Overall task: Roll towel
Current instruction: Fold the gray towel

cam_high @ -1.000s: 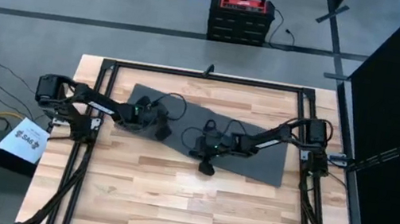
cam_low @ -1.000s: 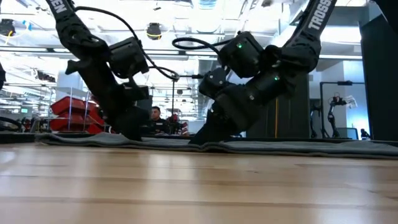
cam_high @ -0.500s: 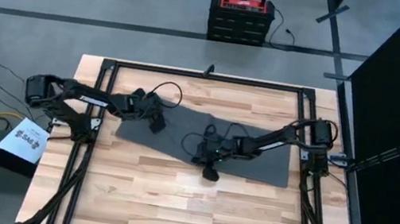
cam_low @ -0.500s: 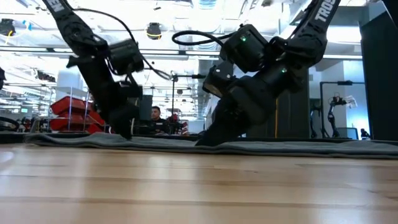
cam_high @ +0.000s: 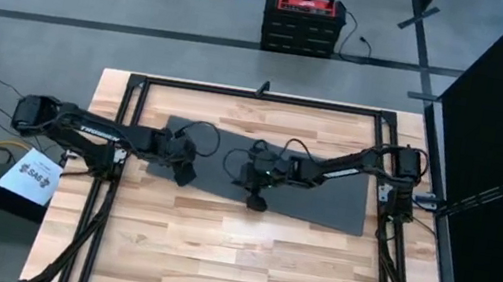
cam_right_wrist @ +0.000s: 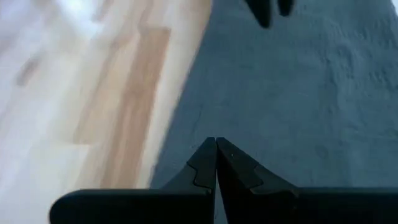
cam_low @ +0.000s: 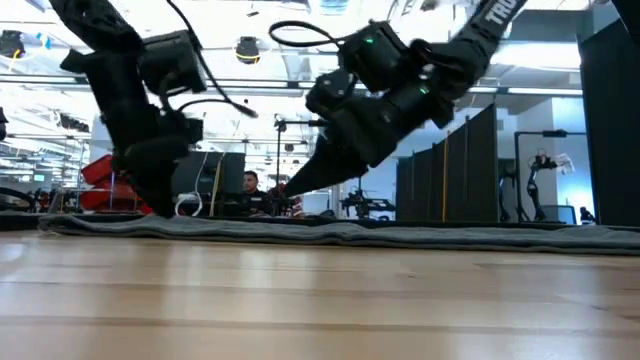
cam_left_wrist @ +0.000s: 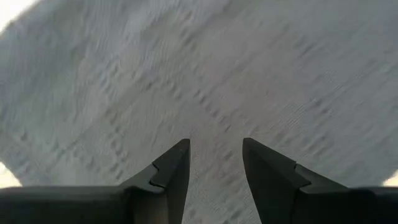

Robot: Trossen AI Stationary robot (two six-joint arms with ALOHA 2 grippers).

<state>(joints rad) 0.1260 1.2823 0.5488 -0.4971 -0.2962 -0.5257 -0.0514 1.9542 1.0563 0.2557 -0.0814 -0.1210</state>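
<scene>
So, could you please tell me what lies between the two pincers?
Only bare towel: in the high view, the stretch between the left pincer and the right pincer holds nothing but flat grey cloth.

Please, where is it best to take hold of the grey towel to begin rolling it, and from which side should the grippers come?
Probably the towel's left short edge. The cloth lies flat and long across the table, so a roll started at that end runs along its length. The left gripper, open, hangs near that edge; come from above, pinch there. The right gripper, shut, sits over the middle.
</scene>
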